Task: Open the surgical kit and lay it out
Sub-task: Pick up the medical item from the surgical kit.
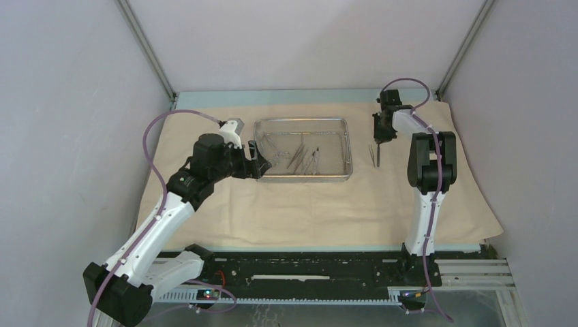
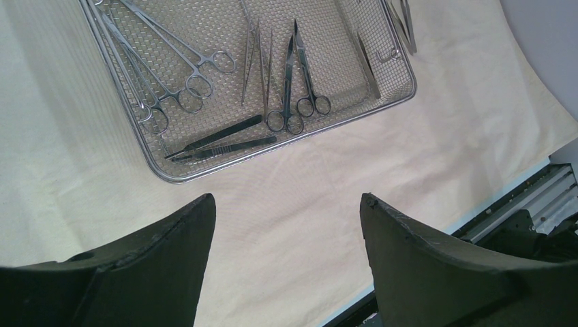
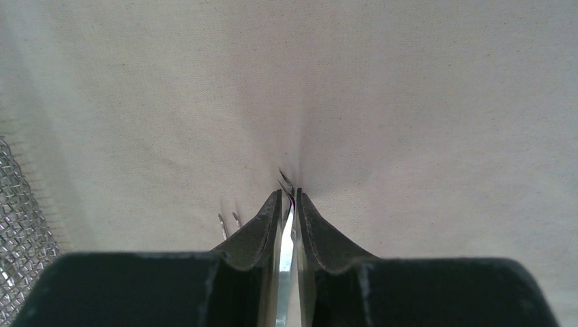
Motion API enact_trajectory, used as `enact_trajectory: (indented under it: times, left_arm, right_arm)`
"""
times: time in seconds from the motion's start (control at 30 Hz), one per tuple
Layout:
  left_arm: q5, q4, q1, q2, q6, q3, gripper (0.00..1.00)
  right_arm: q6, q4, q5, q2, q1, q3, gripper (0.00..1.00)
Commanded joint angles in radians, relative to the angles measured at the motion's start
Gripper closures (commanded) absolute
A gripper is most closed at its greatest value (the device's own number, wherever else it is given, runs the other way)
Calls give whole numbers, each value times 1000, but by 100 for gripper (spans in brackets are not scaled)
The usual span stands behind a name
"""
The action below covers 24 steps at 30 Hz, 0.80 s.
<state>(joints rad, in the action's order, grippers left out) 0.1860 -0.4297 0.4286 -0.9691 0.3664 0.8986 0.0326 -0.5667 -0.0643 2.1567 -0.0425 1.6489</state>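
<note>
The right gripper (image 3: pixel 287 195) is clamped on a pair of tweezers (image 3: pixel 286 269). In the right wrist view the two dark fingers (image 3: pixel 255 235) are pressed nearly together with the bright steel strip between them. The points of the tweezers stick out just past the fingertips and meet the beige cloth wrap (image 3: pixel 422 102), which is dimpled there. Two small steel tips are seen just left of the left-hand finger (what they belong to cannot be told). A patch of steel mesh is caught at the lower left edge of that view.

From above, the right gripper (image 1: pixel 382 131) is seen right of centre, with the tweezers (image 1: pixel 375 155) hanging below it over the cloth wrap (image 1: pixel 307 211), just right of the steel mesh tray (image 1: pixel 347 146).

The left gripper (image 1: pixel 257 163) is held wide apart and grips nothing. It is placed at the tray's left end. In the left wrist view its fingers (image 2: pixel 170 252) fill the lower corners, the left gripper (image 2: pixel 286 199) has only cloth wrap (image 2: pixel 300 238) between them, and the tray (image 2: pixel 334 48) lies beyond in the upper half.

In the tray, ring-handled clamps (image 2: pixel 204 65) are laid slantwise at the left. A slim two-pronged piece (image 2: pixel 253 65) and ring-handled scissors (image 2: pixel 300 68) are in the middle. Two dark flat handles (image 2: pixel 218 139) are along the near rim. The cloth wrap is spread open and flat under everything.
</note>
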Motion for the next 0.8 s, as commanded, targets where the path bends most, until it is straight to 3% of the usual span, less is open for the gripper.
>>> enact_trajectory:
  times: [0.0,0.17,0.33,0.77]
  left_arm:
    - [-10,21,-5,-3,1,-22,18]
    - [-11,20,-5,-3,1,-23,18]
    - [-6,22,-5,-8,4,-23,18]
    - [88,82,-5,-14,101,-10,18]
  right_arm:
    - [18,-10,1,6,1,40,79]
    - [22,-13,2,10,3,43,84]
    - [20,-27,-23,-10,5,55,100]
    - [58,-80,50,-261,13,35,100]
